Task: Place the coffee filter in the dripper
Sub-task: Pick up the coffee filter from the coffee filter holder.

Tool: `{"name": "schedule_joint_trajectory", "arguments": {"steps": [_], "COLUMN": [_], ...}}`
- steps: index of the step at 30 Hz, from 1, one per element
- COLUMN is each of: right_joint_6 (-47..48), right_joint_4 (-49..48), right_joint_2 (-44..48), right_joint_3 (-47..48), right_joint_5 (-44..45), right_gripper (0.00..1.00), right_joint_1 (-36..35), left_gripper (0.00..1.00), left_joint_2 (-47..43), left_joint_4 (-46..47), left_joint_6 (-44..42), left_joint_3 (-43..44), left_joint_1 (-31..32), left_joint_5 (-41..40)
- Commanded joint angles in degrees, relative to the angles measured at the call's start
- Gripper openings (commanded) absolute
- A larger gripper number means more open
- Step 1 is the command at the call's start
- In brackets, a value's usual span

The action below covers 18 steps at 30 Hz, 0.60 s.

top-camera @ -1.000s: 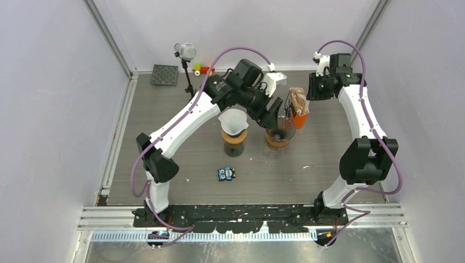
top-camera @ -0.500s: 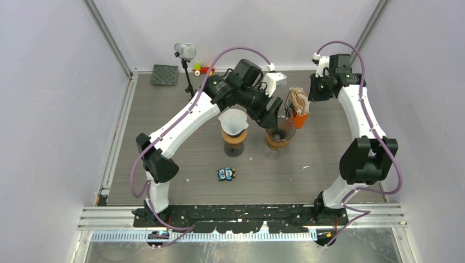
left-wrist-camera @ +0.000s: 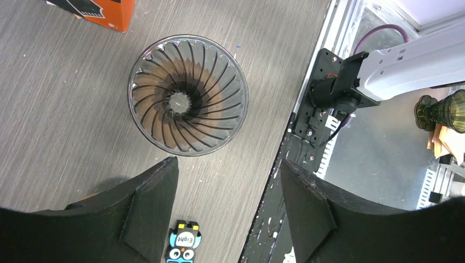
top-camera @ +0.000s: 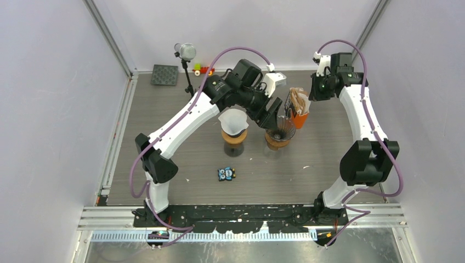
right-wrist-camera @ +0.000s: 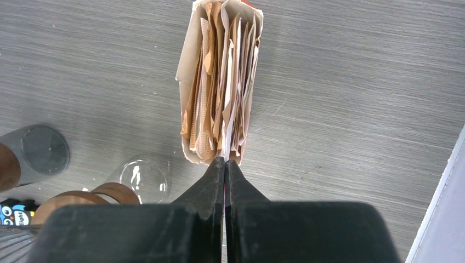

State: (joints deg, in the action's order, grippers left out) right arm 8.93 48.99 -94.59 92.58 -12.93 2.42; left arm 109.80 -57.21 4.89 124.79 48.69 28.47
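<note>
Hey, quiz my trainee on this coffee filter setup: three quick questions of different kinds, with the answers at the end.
1. True or false: the glass dripper under the left hand is empty.
2. The right hand is: A) wide open; B) shut on a coffee filter in the orange box; C) out of sight.
3. Which hand is open?
Key: 1 true; 2 B; 3 the left.
</note>
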Motion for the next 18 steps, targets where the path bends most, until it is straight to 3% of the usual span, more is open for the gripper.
{"name": "schedule_joint_trajectory", "arguments": {"steps": [1,7,14,18], "right_joint_6": [0.5,0.6,0.9,1.1], "right_joint_4": [0.2,-0.1,-0.5,-1.3], "right_joint_2": [4.8,5.3,2.8,1.3], "right_joint_3": [2.2,0.5,-0.2,-1.7], "right_joint_5": [-1.0,-1.5,-1.1,-0.7], "right_gripper": [0.03,0.06,0.22,0.16], "right_joint_1": [-0.1,-0.1,-0.2,-0.4], "left_gripper": [0.70,0.70,0.70,0.70], "left_joint_2": [-3.4,-3.6,-3.9,-4.1], "left_joint_4": [1.7,1.8,1.8,1.9], "left_joint_6": [-1.2,-1.2,-1.4,-1.6], "left_joint_3": [0.1,-0.1,-0.5,-0.9], "left_joint_1": [0.2,0.2,0.2,0.2], "left_joint_5": [0.2,0.3,0.2,0.3]}}
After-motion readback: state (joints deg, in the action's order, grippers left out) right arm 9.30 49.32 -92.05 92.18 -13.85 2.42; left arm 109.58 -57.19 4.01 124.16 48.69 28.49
